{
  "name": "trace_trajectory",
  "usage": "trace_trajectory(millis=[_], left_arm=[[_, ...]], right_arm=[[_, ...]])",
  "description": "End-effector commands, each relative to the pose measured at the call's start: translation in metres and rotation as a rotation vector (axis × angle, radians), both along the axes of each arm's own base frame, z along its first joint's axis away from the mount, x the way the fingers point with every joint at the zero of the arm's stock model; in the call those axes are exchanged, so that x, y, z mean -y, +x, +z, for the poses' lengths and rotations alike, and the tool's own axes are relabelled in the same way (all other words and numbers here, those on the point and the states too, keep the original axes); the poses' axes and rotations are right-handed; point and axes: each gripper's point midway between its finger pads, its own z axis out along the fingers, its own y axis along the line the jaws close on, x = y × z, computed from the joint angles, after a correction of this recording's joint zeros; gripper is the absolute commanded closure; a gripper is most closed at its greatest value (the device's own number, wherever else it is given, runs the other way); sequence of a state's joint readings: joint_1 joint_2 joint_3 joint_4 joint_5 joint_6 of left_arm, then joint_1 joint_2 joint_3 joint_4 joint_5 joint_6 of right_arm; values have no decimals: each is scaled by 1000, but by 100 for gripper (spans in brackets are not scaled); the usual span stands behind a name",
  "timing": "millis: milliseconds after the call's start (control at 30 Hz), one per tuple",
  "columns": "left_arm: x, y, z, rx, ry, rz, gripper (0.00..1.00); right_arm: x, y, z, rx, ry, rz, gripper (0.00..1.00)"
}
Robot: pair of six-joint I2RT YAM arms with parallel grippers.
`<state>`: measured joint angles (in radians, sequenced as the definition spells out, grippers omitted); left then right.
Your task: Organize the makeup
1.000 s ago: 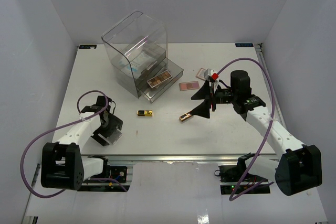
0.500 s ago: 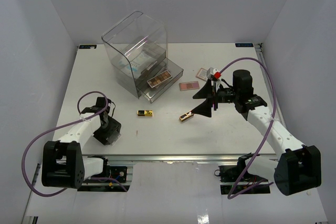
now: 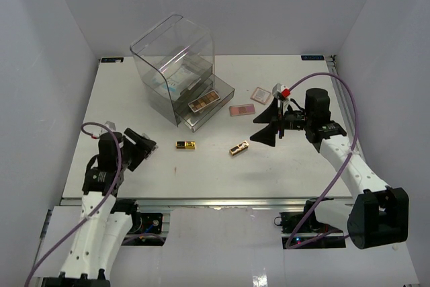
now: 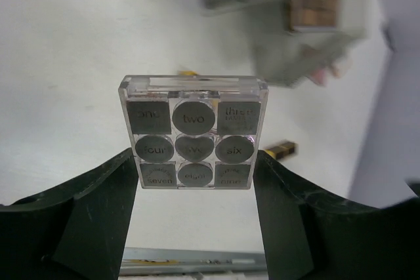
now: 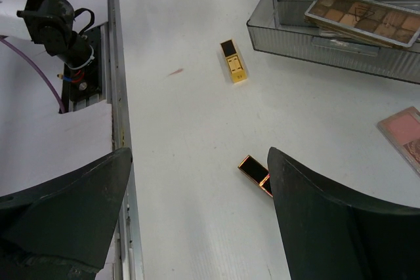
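My left gripper (image 3: 139,148) is shut on the grey square palette (image 4: 194,132), held up off the table at the front left, its numbered pans facing the wrist camera. My right gripper (image 3: 267,127) is open and empty above the table, right of a gold-black case (image 3: 238,148) that also shows in the right wrist view (image 5: 256,170). A second gold-black case (image 3: 185,144) lies left of it. A brown palette (image 3: 203,102) lies in the open drawer. A pink palette (image 3: 241,109) and another small one (image 3: 261,93) lie on the table. White-teal packets (image 3: 176,78) sit inside the box.
The clear acrylic drawer box (image 3: 175,52) stands at the back centre with its lower drawer (image 5: 308,44) pulled out toward the front. The table's front rail (image 5: 118,96) runs along the near edge. White walls close in the sides and back.
My left arm has swung up and outward, lifting the grey palette from low at the front left. My right gripper has drawn back to the right, away from the gold-black case.
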<state>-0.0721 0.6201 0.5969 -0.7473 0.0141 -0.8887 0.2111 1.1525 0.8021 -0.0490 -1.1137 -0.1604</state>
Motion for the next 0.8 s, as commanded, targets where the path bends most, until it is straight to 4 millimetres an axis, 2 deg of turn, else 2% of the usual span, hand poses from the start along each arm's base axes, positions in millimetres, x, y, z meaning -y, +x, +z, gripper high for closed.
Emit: trace_trajectory(millis=[0,200,333,433,533,567,600,667,733,767], left_arm=[[64,-2,75,357,-145,-412,100],[74,-6,145,562,-99,-528,100],[82,-1,173,621,-72,-608,100],[95,12,181,637,-57,-669,100],[127,30,182,632,9,-701,100],[150,28,181,629,43,-744,100],[183,16,179,629,79,-823,100],[220,16,172,605,244,-863,100],[244,28,161,553,397,-896,100],[257,45,152,504,494,-909,100]], right_arm=[[10,12,-3,15,3,-34,10],[24,26,-14,-12,-4,-85,10],[31,34,-23,-28,-12,-107,10],[38,40,-28,-38,-19,-126,10],[44,45,-31,-43,-21,-146,10],[46,46,-32,-44,-22,-153,10],[48,47,-33,-45,-22,-158,10],[51,49,-33,-45,-22,-167,10],[51,48,-33,-48,-22,-165,10],[52,49,-31,-46,-21,-168,10]])
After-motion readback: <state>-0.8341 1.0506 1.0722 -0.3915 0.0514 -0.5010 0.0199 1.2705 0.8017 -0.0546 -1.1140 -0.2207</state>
